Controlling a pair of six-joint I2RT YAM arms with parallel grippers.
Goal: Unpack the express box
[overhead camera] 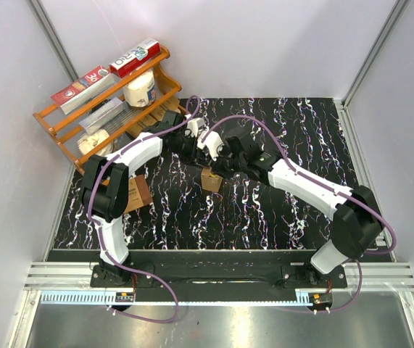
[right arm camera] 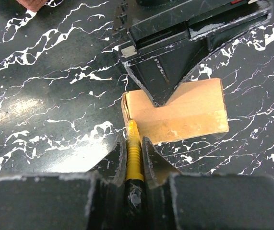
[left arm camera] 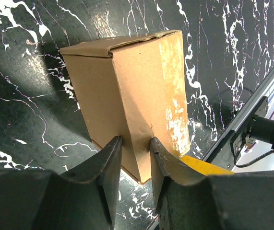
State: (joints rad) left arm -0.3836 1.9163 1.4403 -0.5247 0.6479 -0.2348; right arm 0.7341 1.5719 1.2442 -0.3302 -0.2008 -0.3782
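Right gripper [right arm camera: 133,142]: closed on your yellow cutter [right arm camera: 133,132].
Left gripper [left arm camera: 133,143]: around box [left arm camera: 127,81] corner; you cannot tell if it grips.
Box: touches cutter tip, straight ahead.

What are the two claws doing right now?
Left claw: around a corner of the small light-brown cardboard box; grip cannot be told.
Right claw: closed on a thin yellow ribbed tool.

Left tool [left arm camera: 136,143] pinches narrowly; right tool [right arm camera: 133,143] clamped.
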